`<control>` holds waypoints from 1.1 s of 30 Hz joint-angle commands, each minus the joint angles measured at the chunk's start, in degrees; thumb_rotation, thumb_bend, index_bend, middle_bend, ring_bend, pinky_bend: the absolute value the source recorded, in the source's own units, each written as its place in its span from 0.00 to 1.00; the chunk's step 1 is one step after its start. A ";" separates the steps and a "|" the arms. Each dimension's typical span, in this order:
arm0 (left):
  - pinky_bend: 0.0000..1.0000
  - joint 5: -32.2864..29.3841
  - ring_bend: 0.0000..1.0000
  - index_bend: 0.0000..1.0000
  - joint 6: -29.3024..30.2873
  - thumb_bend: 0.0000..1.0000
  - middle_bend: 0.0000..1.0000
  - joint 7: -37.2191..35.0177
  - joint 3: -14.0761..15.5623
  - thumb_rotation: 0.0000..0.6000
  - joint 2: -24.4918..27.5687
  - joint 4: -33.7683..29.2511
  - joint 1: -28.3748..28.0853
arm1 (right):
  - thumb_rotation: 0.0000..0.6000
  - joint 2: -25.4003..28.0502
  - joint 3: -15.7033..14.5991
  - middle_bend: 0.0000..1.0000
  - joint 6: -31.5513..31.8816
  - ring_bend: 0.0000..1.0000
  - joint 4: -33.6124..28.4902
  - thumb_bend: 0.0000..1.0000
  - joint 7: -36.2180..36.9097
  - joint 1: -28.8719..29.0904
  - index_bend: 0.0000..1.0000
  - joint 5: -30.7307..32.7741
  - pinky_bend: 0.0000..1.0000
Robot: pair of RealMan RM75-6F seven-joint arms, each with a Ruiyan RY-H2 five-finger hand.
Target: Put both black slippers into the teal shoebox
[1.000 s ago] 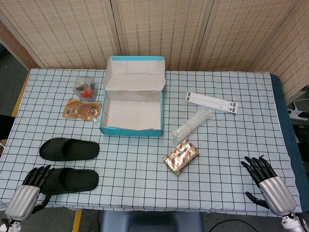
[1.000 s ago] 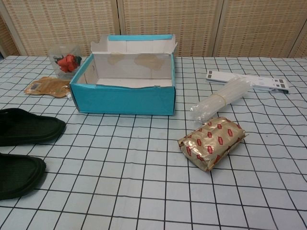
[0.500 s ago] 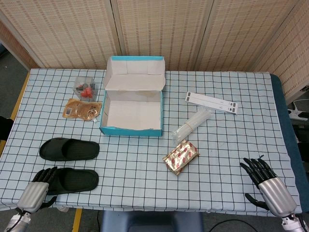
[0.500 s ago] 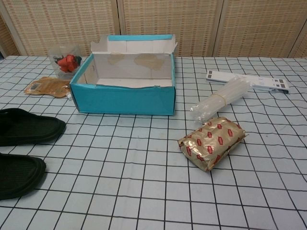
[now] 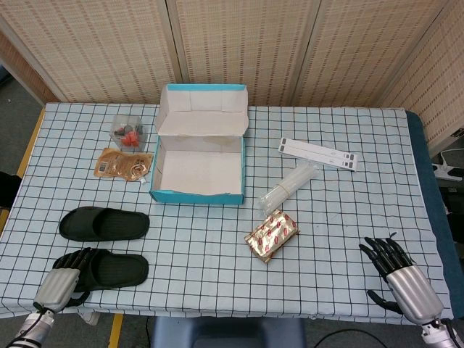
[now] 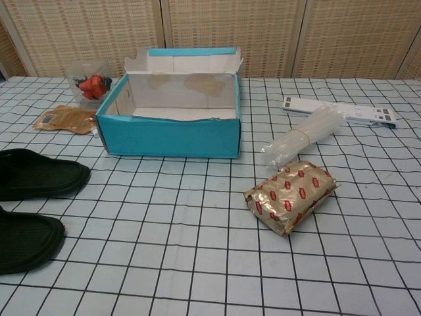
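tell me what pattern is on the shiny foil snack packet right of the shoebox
Gold foil snack packet with small red diamond-shaped marks; clearest in the chest view.

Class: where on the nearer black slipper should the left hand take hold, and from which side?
Probably the nearer black slipper by its left end, from the table's near-left edge: it lies flat, lengthwise left to right, and the left hand is already at that end.

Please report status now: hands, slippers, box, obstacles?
Left hand touching near slipper, no grip. Right hand open, idle. Far slipper on table. Shoebox open, path unobstructed.
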 commanded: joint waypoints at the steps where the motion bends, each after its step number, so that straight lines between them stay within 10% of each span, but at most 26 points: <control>1: 0.11 -0.33 0.00 0.00 -0.57 0.30 0.00 0.43 0.06 1.00 -0.36 0.50 -0.35 | 1.00 0.06 -0.03 0.00 -0.18 0.00 -0.08 0.12 -0.05 0.05 0.00 0.03 0.00; 10: 0.21 -0.95 0.05 0.03 1.22 0.32 0.07 2.81 -0.05 1.00 -1.54 1.97 0.18 | 1.00 0.14 -0.19 0.00 -0.95 0.00 -0.48 0.12 -0.46 0.13 0.00 0.25 0.00; 19: 0.50 1.09 0.43 0.44 2.90 0.43 0.46 -0.73 0.74 1.00 -1.36 2.78 0.65 | 1.00 0.09 -0.39 0.00 -1.46 0.00 -0.74 0.12 -0.88 0.16 0.00 0.23 0.00; 33: 0.55 10.07 0.47 0.47 13.51 0.44 0.50 -6.65 -0.81 1.00 6.63 -6.56 0.34 | 1.00 0.24 -0.55 0.00 -1.46 0.00 -0.98 0.12 -0.92 0.10 0.00 0.02 0.00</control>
